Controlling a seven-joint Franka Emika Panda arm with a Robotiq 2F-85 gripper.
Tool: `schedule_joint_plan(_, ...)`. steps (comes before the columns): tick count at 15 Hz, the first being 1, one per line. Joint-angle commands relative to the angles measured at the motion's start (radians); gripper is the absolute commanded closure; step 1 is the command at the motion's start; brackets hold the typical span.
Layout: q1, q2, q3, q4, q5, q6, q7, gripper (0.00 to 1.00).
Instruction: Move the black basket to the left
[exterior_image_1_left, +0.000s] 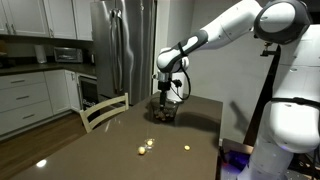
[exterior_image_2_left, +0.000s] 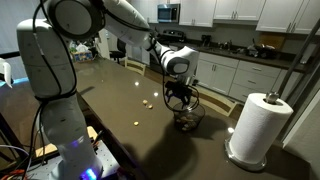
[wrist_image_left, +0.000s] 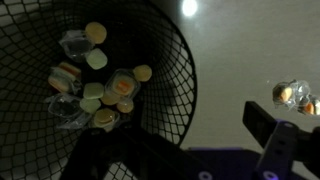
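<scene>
The step in hand is the grasp: the basket is not yet taken hold of, and the move to the left has not begun.

The gripper (exterior_image_2_left: 180, 99) hangs directly over the black basket (exterior_image_2_left: 187, 120), low enough to be at its rim. In the wrist view the jaws stand wide apart and hold nothing. One finger (wrist_image_left: 278, 135) is outside the wire wall and the other dark finger (wrist_image_left: 100, 158) seems to be over the inside, so the rim runs between them.

The basket (exterior_image_1_left: 165, 109) sits on the table (exterior_image_1_left: 110, 135) close to its far edge in an exterior view. This is toward the end of the worktop where the paper towel roll (exterior_image_2_left: 255, 125) stands at the corner.

The next move, as I judge it, calls for a short drop so the rim sits well between the fingers. The jaws then pinch the thin wire, and the basket is lifted a little or slid leftward. Keeping it level matters, since the contents are loose.

Counted:
- one basket
- one paper towel roll
- two chairs (exterior_image_1_left: 102, 110) at the table's edge
- three loose tan pieces (exterior_image_1_left: 146, 147) lying on the worktop toward its near edge, well apart from the basket
- about ten yellowish round items (wrist_image_left: 105, 92) inside the basket, piled so that an exact count cannot be told
</scene>
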Motion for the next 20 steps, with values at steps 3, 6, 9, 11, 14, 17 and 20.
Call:
schedule_joint_plan(3, -0.040, 0.139, 0.047, 0.051, 0.001, 0.073, 0.007, 0.00)
schedule_joint_plan(6, -0.042, 0.176, 0.064, 0.042, -0.026, 0.149, 0.041, 0.26)
schedule_joint_plan(9, -0.041, 0.182, 0.073, 0.033, -0.045, 0.198, 0.075, 0.46)
schedule_joint_plan(11, -0.041, 0.174, 0.074, 0.028, -0.060, 0.215, 0.096, 0.59)
schedule_joint_plan(14, -0.040, 0.164, 0.074, 0.022, -0.093, 0.232, 0.135, 0.79)
schedule_joint_plan(17, -0.035, 0.150, 0.072, 0.015, -0.142, 0.243, 0.185, 0.94)
schedule_joint_plan(20, -0.027, 0.128, 0.071, 0.010, -0.199, 0.233, 0.232, 0.99)
